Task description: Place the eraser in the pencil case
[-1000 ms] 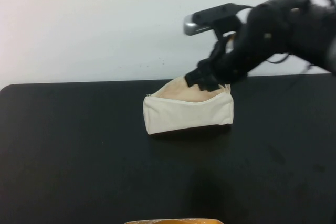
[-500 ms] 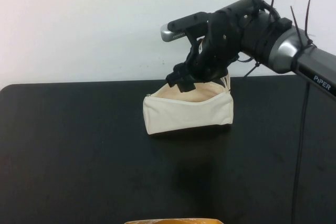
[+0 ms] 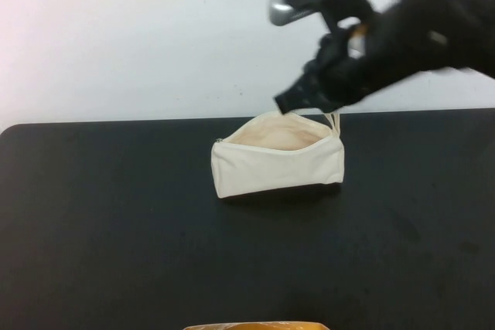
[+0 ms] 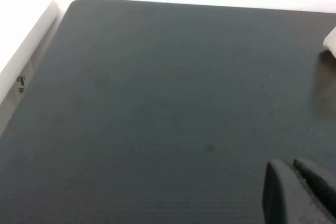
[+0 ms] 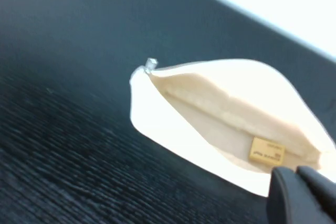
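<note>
Up above the far end of the case, the right hand hangs in the air, clear of the fabric and blurred in the high view. Its fingertips show in the right wrist view as two dark tips lying close together with only a thin gap between them, and nothing is held there. Just above and beside those tips, in that same view, the eraser lies flat inside the open case, a small tan block with dark printing on its top face, resting against the inner wall near one end. The case's mouth gapes wide, its cream lining plain to see, and a small metal zip pull sits at the end farthest from the hand. In the high view the case stands upright on the black bench, long side toward the camera, with a thin loop strap rising at the end nearest the right hand.

The left hand is well apart from all this, low over a bare stretch of bench; its two dark tips lie side by side, nearly touching, holding nothing. A pale corner of the case peeks in at the edge of the left wrist view, far from the hand. A tan object shows at the near edge of the high view; I cannot tell what it is.
</note>
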### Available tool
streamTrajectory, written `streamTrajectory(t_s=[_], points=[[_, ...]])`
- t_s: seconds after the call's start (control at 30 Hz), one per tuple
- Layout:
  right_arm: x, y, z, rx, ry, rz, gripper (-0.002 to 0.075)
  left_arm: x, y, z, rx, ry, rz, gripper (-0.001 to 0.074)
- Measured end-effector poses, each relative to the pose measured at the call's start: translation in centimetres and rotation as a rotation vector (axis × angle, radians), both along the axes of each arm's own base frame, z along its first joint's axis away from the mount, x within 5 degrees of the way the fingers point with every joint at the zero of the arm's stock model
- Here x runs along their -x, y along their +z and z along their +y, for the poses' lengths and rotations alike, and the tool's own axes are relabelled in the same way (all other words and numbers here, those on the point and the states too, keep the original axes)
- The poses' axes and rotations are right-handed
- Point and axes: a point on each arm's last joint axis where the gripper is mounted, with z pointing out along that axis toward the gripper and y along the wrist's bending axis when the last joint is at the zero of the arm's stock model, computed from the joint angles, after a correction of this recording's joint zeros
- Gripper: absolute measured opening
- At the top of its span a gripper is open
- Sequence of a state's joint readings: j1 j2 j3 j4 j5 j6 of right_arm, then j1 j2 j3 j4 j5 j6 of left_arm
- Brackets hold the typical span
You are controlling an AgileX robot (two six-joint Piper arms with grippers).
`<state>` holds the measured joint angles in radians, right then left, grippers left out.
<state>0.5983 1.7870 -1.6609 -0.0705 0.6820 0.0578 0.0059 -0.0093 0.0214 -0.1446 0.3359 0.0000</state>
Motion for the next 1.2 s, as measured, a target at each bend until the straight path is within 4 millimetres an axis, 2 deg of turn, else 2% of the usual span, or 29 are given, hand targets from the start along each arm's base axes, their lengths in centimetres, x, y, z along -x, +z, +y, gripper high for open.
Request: streamTrajectory(t_s=[0.03,0.17,0.3,0.47,0.6,0.7,0.97,1.2], points=[[1.0,-0.3,-0.6,-0.005,0.009,-0.016,0.0006,0.0,0.0,0.0,0.000,0.000,0.000,-0.0001],[5.6,1.0,-3.6,-0.064,0.045,-0.152,0.0003,0.0,0.0,0.0,0.000,0.000,0.000,-0.0001],[10.1,1.7,-6.7,-0.061,0.061,-0.214,0.0001,0.0,0.0,0.0,0.000,0.000,0.000,-0.0001],[15.6,1.3,-10.9,-0.009,0.062,-0.230,0.0000,0.0,0.0,0.0,0.000,0.000,0.000,-0.0001],[19.1,0.7,-13.7,0.022,0.077,-0.362,0.0000,0.0,0.0,0.0,0.000,0.000,0.000,-0.0001],[21.3,0.0,-15.4,0.016,0.084,-0.455,0.0000,0.0,0.0,0.0,0.000,0.000,0.000,-0.0001],[25.9,-3.2,-18.7,-0.030,0.058,-0.554,-0.0001,0.0,0.0,0.0,0.000,0.000,0.000,-0.0002],[27.9,-6.4,-21.8,0.002,-0.177,-0.617,-0.0001,0.0,0.0,0.0,0.000,0.000,0.000,-0.0002]])
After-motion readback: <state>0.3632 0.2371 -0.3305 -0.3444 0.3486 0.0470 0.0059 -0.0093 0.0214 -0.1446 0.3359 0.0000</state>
